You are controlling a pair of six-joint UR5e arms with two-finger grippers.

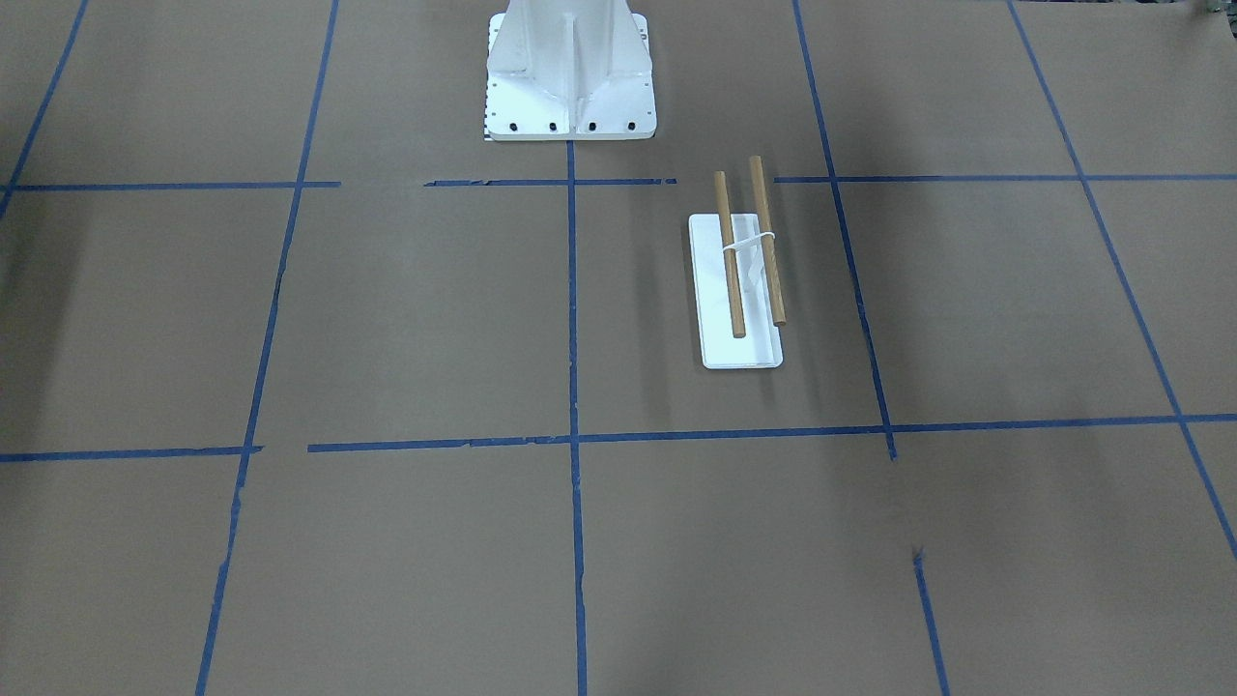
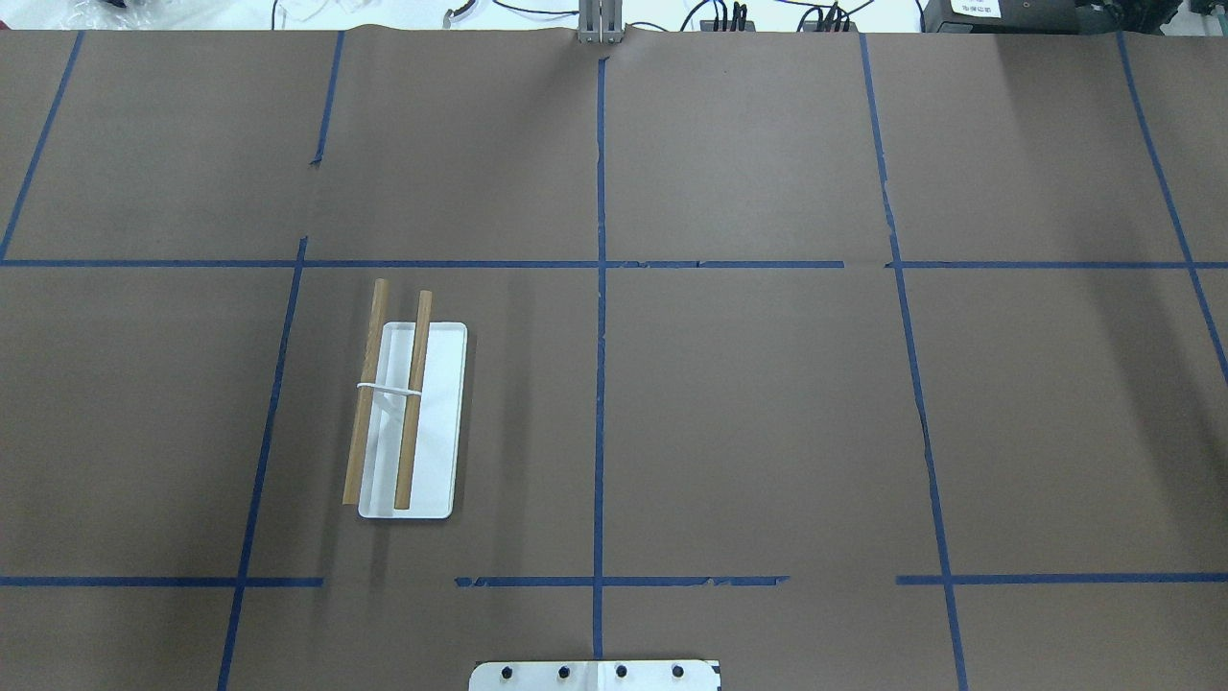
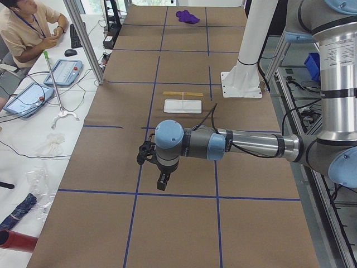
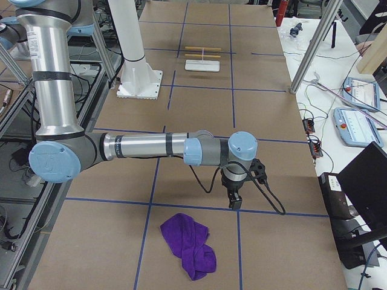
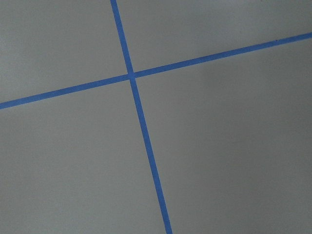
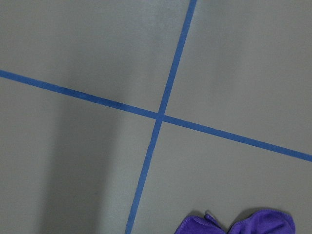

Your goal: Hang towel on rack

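Note:
The rack [image 2: 436, 422] has a flat white base and two parallel wooden rods. It stands on the brown table on my left side, and also shows in the front view [image 1: 739, 353], the left view [image 3: 183, 106] and the right view [image 4: 202, 65]. Nothing hangs on it. The purple towel [image 4: 188, 243] lies crumpled on the table at my far right end, seen far off in the left view [image 3: 187, 16] and at the bottom edge of the right wrist view [image 6: 241, 224]. My right gripper [image 4: 233, 202] hovers just beside the towel. My left gripper [image 3: 162, 181] hovers over bare table at the left end. I cannot tell whether either is open or shut.
The white bolted pedestal [image 1: 570, 72] stands at the table's robot side, near the rack. Blue tape lines [image 2: 600, 384] grid the brown paper. An operator [image 3: 22, 28] sits beside a side table with pendants [image 3: 64, 71]. A laptop [image 4: 363, 181] sits past the table's edge.

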